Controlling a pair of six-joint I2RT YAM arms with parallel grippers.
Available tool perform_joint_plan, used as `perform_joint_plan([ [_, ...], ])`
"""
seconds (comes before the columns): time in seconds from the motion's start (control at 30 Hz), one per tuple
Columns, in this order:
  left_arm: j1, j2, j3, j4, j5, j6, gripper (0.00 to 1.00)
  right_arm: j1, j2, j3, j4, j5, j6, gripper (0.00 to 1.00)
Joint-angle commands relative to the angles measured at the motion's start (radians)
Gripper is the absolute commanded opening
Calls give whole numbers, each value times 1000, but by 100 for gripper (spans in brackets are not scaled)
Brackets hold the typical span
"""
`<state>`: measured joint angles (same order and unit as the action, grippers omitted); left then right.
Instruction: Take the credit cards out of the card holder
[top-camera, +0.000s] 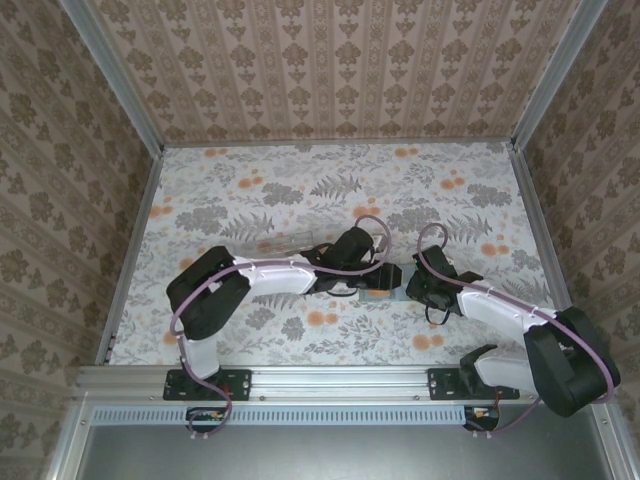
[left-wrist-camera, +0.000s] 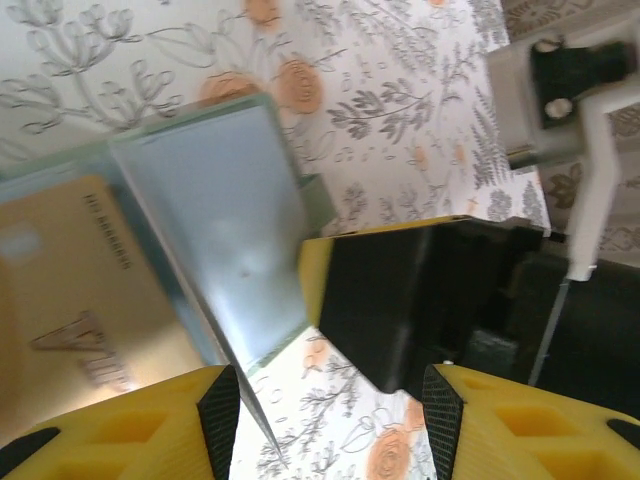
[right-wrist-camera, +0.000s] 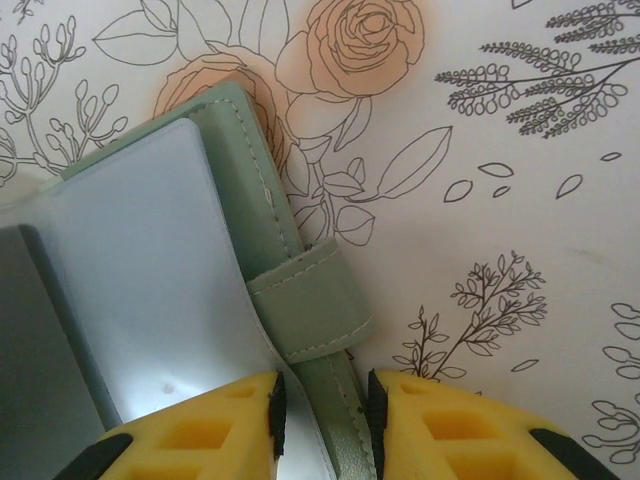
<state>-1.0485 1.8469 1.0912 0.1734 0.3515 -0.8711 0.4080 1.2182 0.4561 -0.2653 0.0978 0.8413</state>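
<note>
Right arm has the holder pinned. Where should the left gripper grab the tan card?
Probably the tan card's edge nearest the left gripper, approached low from that side. It lies flat on the open card holder's panel, so only a thin edge is offered.

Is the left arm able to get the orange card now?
Probably yes: the card holder lies open, the tan-orange card shows by the open left gripper, and the right gripper pinches the other edge.

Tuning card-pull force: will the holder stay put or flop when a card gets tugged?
Likely floppy: holder looks like soft stitched material with a thin strap. Probably light, so it may slide on the smooth table unless pinned. Its open flap may lift.
</note>
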Motion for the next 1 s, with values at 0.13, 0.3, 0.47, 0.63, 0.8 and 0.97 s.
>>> perform_joint_plan([
  [0.13,-15,51,65,7,52,21,55,11,1,-30,67,-124,9,32],
  [0.3,-18,66,80,18,64,21,56,11,-51,-31,21,-82,17,33],
  [0.47,-16,90,122,10,71,21,56,3,-140,-37,-46,-22,40,36],
  [0.63,-13,83,123,2,71,30,56,-15,-255,-55,-106,11,55,38],
  [0.8,3,28,95,-13,49,39,56,-29,-288,-58,-115,0,28,39],
  [0.97,33,-31,36,-60,-4,45,54,-31,-246,-28,-87,-37,-24,33],
])
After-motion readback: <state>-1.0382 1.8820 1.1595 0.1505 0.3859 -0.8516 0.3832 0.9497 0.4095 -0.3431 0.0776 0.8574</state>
